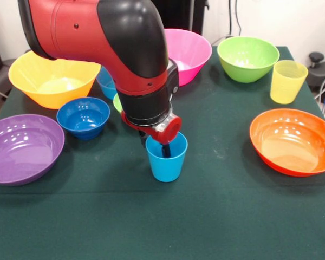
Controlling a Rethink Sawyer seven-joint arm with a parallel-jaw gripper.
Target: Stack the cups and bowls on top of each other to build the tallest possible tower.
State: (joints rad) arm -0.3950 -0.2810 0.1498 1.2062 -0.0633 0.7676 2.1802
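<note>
The light blue cup [166,162] stands upright on the green cloth near the middle. My gripper [164,147] reaches down into its mouth at the far rim; the wrist hides its grip. The yellow ribbed cup [287,81] stands upright at the right rear. The small dark blue bowl [83,116] sits to the left of the arm. A small light blue bowl [105,82] and a small lime green bowl [117,102] show partly behind the arm. Each piece I can see stands alone; nothing is stacked.
Larger bowls ring the table: yellow-orange [53,78] at the left rear, purple [21,147] at the left, pink [192,51] behind the arm, green [247,58] at the right rear, orange [293,141] at the right. The arm's bulky red and black body [119,43] hides the centre rear.
</note>
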